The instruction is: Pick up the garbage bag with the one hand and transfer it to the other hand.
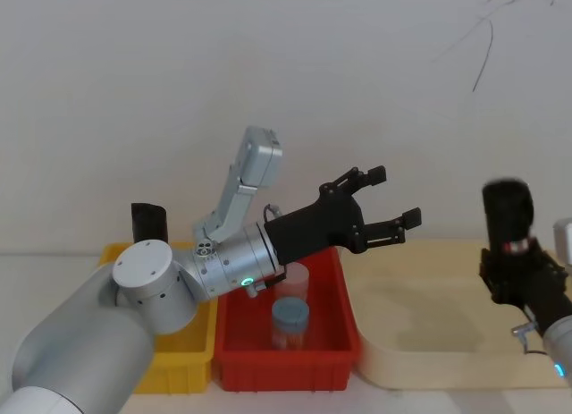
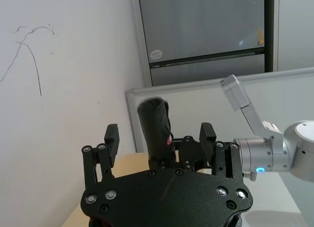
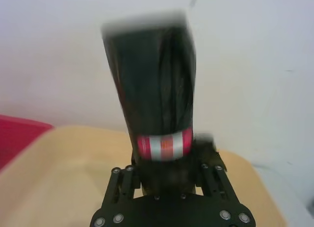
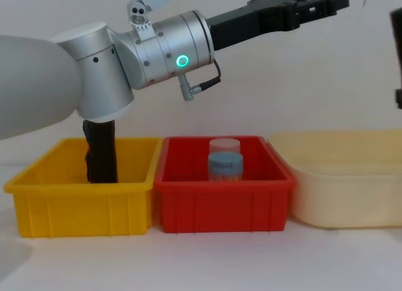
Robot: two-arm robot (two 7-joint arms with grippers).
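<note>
Gripping garbage bag [image 1: 507,208] upright, right tool [image 1: 517,257] clenched on its base; left tool [image 1: 393,197] spread, empty, raised facing bag.

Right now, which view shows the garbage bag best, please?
Right wrist view: the garbage bag is close, label facing, in the right gripper. Head and left wrist views show it farther off; the chest view, its edge.

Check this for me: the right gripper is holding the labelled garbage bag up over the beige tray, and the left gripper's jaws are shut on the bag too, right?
Not quite. The right gripper holds the garbage bag over the beige tray, but the left gripper has its jaws open and apart from the bag, above the red bin. The head view shows it.
</note>
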